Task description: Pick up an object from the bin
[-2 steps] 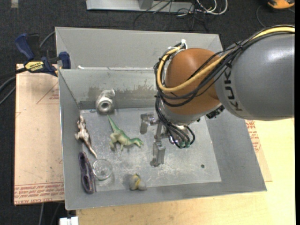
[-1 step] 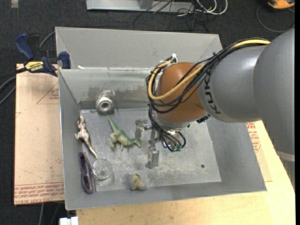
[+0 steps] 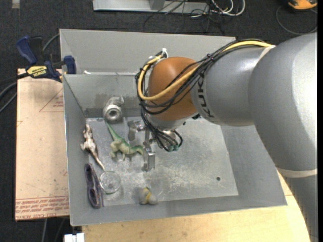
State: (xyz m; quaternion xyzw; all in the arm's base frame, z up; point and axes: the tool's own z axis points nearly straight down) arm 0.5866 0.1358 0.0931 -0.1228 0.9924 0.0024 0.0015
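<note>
Grey scuffed bin (image 3: 202, 185), dark carpet (image 3: 50, 9) around; jaws spread over green lizard toy (image 3: 121, 147).

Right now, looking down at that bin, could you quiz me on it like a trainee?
1. True or false: the clear cup lies beside the purple thing.
2. Which is nearest the gripper? A silver can; B green toy lizard; C yellowish lump.
3. What colour is the arm's wrist cover?
Key: 1 true; 2 B; 3 orange.
</note>
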